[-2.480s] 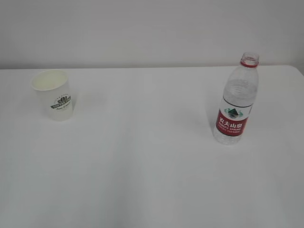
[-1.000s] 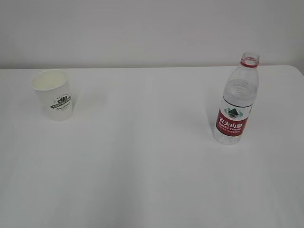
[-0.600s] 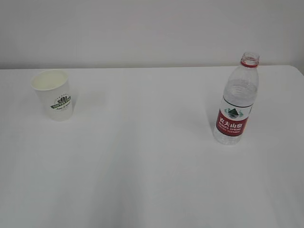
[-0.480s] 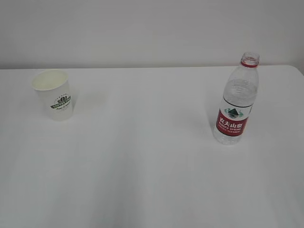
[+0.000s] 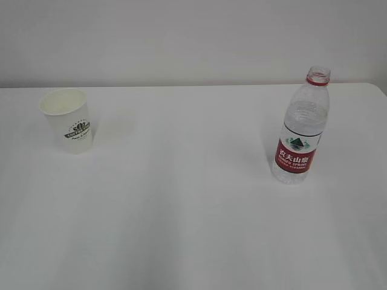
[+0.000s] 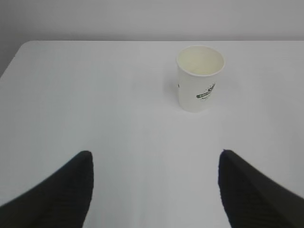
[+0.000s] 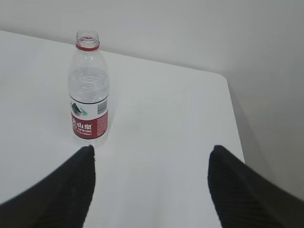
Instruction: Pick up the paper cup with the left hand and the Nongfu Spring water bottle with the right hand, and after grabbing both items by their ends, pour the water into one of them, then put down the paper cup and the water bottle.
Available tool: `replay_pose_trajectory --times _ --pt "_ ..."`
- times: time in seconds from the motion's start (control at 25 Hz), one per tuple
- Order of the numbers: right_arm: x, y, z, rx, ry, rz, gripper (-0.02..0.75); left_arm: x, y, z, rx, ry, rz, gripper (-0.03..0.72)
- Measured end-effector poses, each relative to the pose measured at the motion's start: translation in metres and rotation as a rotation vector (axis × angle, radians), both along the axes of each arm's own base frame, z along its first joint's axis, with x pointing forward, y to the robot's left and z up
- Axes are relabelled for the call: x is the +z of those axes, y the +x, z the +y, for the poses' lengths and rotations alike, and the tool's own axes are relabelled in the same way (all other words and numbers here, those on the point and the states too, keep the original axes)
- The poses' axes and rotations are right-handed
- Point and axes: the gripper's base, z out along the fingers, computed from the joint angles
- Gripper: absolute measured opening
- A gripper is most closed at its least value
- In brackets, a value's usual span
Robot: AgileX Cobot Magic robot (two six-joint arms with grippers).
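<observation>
On the left of the matte white tabletop [image 5: 181,211] stands the small white tapered paper cup [image 5: 68,120], upright, mouth open, cream inside, dark green round logo with small text on its smooth side. Well apart on the right stands the tall clear plastic Nongfu Spring bottle [image 5: 301,127], upright, uncapped, with a red neck ring, ribbed shoulder and a glossy red label bearing white characters under a green mountain emblem. Clear water [image 5: 304,117] shows inside up to the shoulder.

Left wrist view: the black ribbed left gripper [image 6: 156,190] is released, fingers [image 6: 61,192] spread wide, empty, with the cup ahead and a little right of centre, not touched. Bare table on all sides of the cup; rounded table corner at far left.

Right wrist view: the black ribbed right gripper [image 7: 151,190] is also spread wide and empty. The bottle [image 7: 89,87] stands ahead, just above the left finger [image 7: 61,192], no contact. Table's right edge and rounded far corner lie right of the bottle, open surface between. Plain pale wall [image 5: 193,39] runs behind the far edge.
</observation>
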Motion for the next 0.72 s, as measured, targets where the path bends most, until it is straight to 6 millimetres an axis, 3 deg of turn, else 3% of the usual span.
replay_pose_trajectory --times 0.72 --pt "-0.003 0.041 0.014 0.121 0.095 0.056 0.563 0.004 0.017 0.0 0.004 -0.029 -0.053 0.593"
